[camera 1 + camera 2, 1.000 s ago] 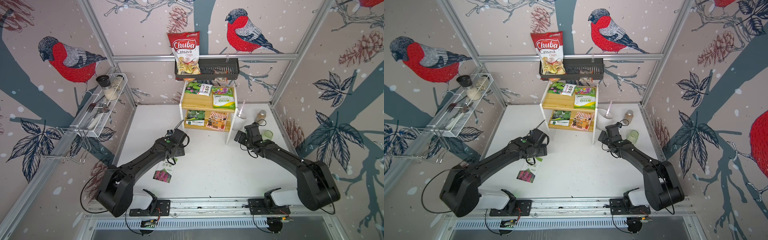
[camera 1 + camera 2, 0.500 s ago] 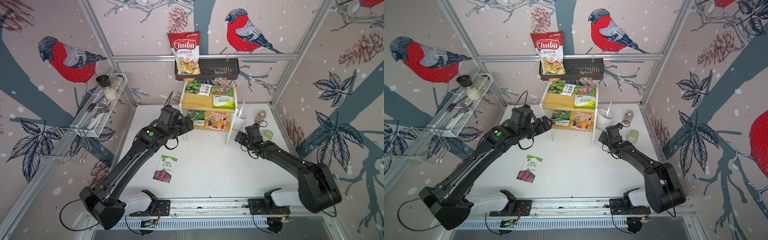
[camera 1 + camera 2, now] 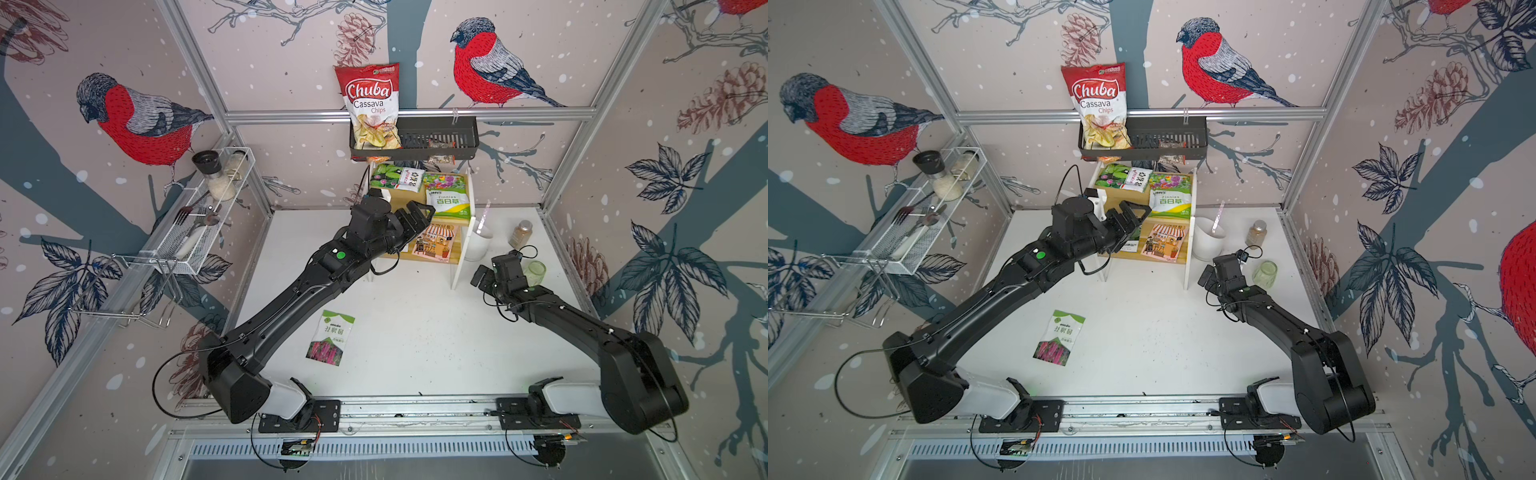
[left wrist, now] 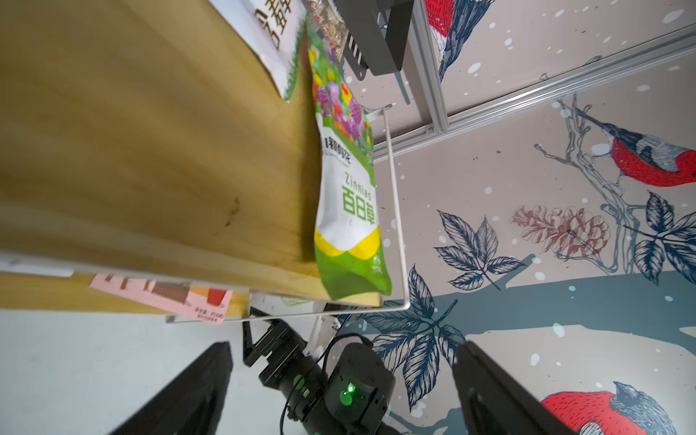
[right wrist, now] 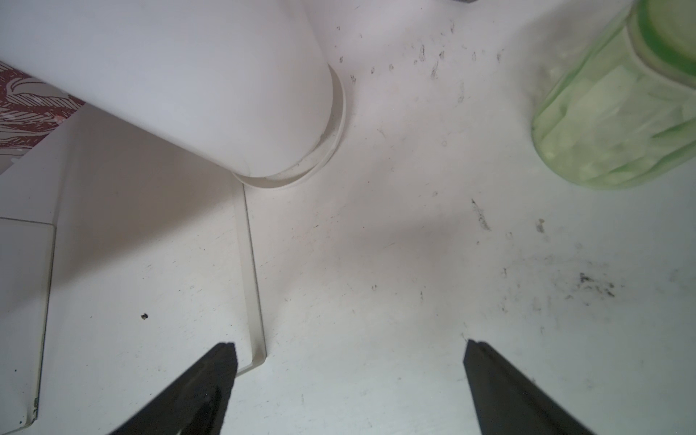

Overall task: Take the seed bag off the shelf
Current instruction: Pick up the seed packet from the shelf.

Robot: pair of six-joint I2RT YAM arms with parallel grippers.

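Wooden shelf (image 4: pixel 150 150) holds seed bag (image 4: pixel 348 203); L gripper (image 3: pixel 417 222), R gripper (image 5: pixel 349 346) both gaping, empty.

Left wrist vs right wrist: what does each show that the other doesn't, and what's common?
Only left wrist: the shelf's wooden top board with the Zinnias seed bag lying on it, a pink card on the lower board, and the right arm beyond. Only right wrist: white cup and green jar. Both: white tabletop, plus that arm's own gripper, left gripper and right gripper, open and empty.
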